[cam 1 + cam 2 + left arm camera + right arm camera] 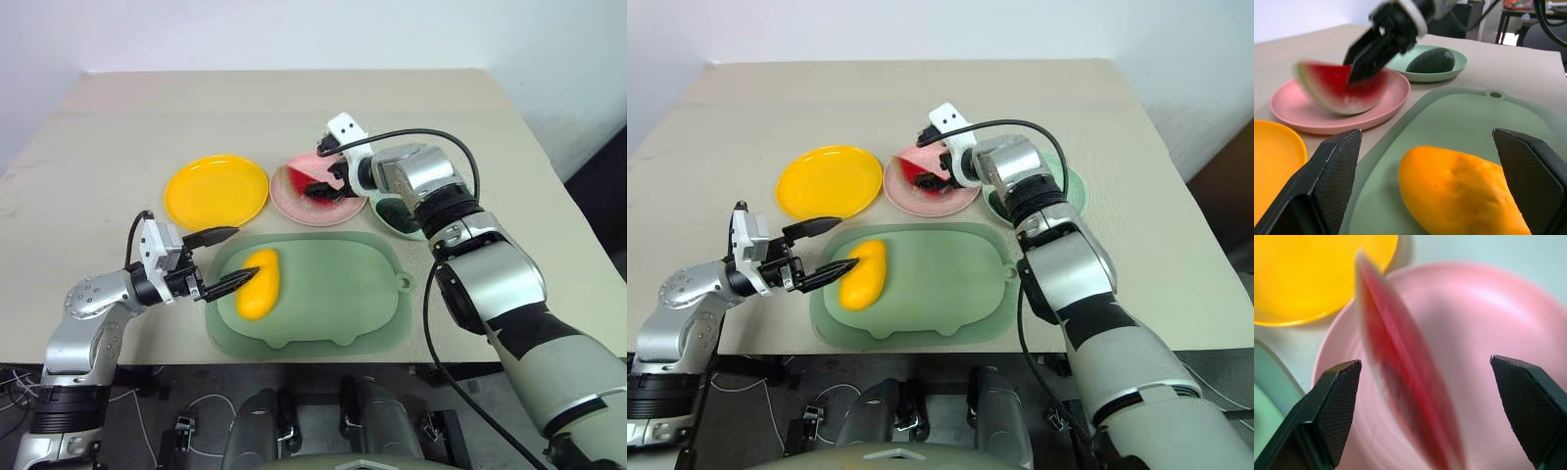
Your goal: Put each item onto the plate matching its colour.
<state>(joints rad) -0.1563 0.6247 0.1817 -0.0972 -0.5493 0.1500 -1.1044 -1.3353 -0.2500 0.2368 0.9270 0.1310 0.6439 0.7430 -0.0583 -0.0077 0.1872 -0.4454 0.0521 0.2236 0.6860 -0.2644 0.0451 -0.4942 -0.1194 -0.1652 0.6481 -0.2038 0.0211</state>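
The yellow mango lies on the large pale green tray. My left gripper is open and level, its nearer finger over the mango's left side and the other beyond, without touching it. The red watermelon wedge stands on its rind on the pink plate. My right gripper hangs open right over it, with the wedge loose between the spread fingers. The dark avocado rests on the mint plate. The yellow plate holds nothing.
The three plates stand in a row beyond the tray, yellow to the left, pink in the middle, mint to the right under my right forearm. The tray reaches close to the table's near edge. Bare beige tabletop stretches behind the plates.
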